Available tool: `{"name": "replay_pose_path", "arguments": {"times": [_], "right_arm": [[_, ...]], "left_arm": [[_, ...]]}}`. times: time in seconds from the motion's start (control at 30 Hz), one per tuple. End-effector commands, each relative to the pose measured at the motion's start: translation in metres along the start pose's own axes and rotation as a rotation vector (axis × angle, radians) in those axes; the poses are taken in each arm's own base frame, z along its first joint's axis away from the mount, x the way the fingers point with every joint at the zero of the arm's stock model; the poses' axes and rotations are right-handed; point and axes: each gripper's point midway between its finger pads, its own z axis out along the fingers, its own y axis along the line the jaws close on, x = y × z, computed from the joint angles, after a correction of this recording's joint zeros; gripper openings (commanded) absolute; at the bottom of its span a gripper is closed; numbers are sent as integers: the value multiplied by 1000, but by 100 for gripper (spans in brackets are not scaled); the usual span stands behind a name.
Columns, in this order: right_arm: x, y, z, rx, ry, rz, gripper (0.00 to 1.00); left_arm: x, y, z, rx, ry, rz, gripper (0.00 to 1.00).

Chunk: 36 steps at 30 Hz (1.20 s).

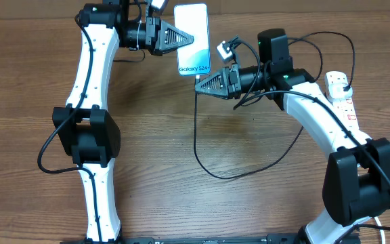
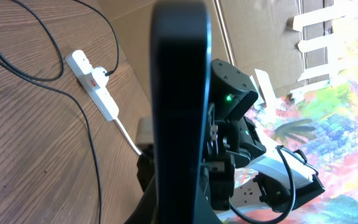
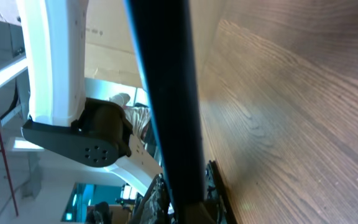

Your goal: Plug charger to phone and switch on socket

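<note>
The phone (image 1: 196, 27) shows a lit light-blue screen with "Galaxy S24" at its lower edge. My left gripper (image 1: 192, 38) is shut on its left side. In the left wrist view the phone (image 2: 179, 93) stands edge-on as a dark slab between the jaws (image 2: 180, 211). My right gripper (image 1: 198, 86) sits just below the phone's bottom edge, shut on the connector end of the charger (image 1: 196, 135). Its thin black cable loops across the table to the socket (image 1: 344, 102), where a white plug sits. In the right wrist view the phone (image 3: 166, 93) rises from the jaws (image 3: 191, 208).
The socket also shows in the left wrist view (image 2: 95, 87) with the charger cable (image 2: 95, 162) beside it. The right arm's base (image 1: 274, 238) and the left arm's base (image 1: 138, 239) stand on the wooden table (image 1: 249, 203). Cardboard walls stand behind.
</note>
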Motion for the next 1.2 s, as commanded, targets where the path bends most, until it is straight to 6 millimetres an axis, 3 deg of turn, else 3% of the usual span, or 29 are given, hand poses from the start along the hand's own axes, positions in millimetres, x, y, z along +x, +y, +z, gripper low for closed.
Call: {"name": "replay_pose_path", "arguments": {"times": [0.0, 0.17, 0.43, 1.17], "right_arm": [[4, 10, 7, -11, 19, -44, 4], [6, 11, 12, -11, 29, -50, 4], [-2, 6, 0, 5, -6, -45, 4], [-7, 2, -1, 30, -29, -48, 4]], "left_arm": [[-1, -33, 2, 51, 0, 45, 4], [-1, -33, 2, 51, 0, 45, 4], [-1, -33, 2, 51, 0, 45, 4], [2, -34, 8, 56, 13, 36, 4]]}}
